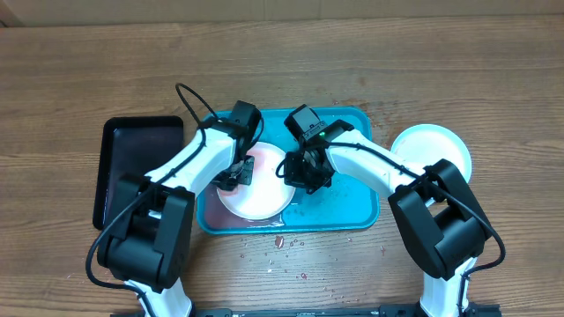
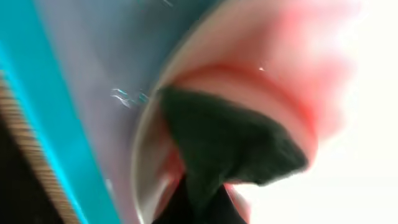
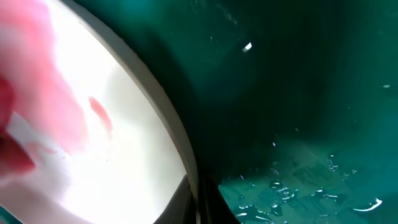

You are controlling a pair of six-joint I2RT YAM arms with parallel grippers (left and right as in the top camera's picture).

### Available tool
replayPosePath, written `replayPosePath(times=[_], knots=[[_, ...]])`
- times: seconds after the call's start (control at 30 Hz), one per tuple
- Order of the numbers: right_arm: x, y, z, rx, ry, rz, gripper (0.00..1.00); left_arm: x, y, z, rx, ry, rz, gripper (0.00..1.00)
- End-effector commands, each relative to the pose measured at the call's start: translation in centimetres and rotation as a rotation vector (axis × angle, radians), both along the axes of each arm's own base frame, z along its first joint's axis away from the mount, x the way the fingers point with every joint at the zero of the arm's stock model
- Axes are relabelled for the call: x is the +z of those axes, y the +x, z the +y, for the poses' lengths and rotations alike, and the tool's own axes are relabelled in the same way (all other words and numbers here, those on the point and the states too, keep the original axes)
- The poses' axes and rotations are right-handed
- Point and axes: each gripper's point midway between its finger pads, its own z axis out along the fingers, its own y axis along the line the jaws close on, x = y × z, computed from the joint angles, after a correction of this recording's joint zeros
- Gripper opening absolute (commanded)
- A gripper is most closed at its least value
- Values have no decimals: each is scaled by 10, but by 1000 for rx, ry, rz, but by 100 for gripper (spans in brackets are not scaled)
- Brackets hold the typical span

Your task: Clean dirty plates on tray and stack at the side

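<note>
Tray: a blue tray (image 1: 354, 204) lies in the middle of the surface (image 1: 264, 62).
Plate: a white plate (image 1: 261, 199) sits in the left half of the tray, smeared pink and red.
Left claw: the left claw (image 1: 233, 174) is over the plate's left part, closed narrow on a dark cloth (image 2: 230, 140) that presses on the smear.
Right claw: the right claw (image 1: 304, 173) is pinched narrow on the plate's right rim.
Second plate: a second plate (image 1: 436, 145), white, rests on the surface just right of the tray.
Black tray: a black tray (image 1: 132, 158) lies left of the blue one.
Spills: water drops (image 3: 292, 186) lie on the tray floor and red specks (image 1: 280, 241) on the surface near the tray's near edge.
</note>
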Motion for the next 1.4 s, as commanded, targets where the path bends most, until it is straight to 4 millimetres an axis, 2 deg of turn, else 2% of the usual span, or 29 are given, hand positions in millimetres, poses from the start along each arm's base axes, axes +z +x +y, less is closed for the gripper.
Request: replayPosePath(times=[0.0,0.1,0.23,0.4,0.5,0.57,0.67,0.73,0.83,0.93,1.0,1.03,1.1,1.13,1.2,1.27,1.37], knots=[[-17,-5,-15,-24,-29,49,4,-6,-42,-53,-224,-346,207,4],[-14,1,-16,-40,13,55,4,-3,-45,-68,-248,-438,218,4],[-11,8,-10,-17,105,51,4,-3,-36,-72,-178,-449,184,4],[-16,9,-10,-35,180,60,4,5,-25,-98,-141,-590,149,4],[-20,6,-13,-38,176,66,4,5,-6,-105,-89,-600,73,4],[-20,6,-12,-37,177,64,4,3,9,-102,-57,-561,9,4],[-20,6,-12,-37,175,63,4,-2,32,-82,29,-436,-97,4],[-20,6,-13,-37,174,63,4,-4,44,-63,78,-324,-163,4],[-20,6,-13,-37,174,63,4,-2,59,-22,151,-103,-267,4],[-20,6,-13,-37,173,63,4,5,63,11,202,82,-335,4],[-20,6,-13,-37,174,62,4,7,60,21,202,142,-334,4],[-20,7,-13,-37,174,62,4,6,52,24,197,154,-301,4],[-20,7,-13,-36,173,62,4,0,38,19,166,130,-224,4],[-20,7,-13,-37,173,62,4,-7,19,4,77,42,-105,4],[-20,7,-13,-37,173,62,4,-12,-2,-19,-26,-91,13,4],[-20,7,-13,-37,174,61,4,-11,-22,-44,-137,-248,115,4],[-20,7,-12,-36,174,61,4,-3,-41,-76,-272,-454,195,4]])
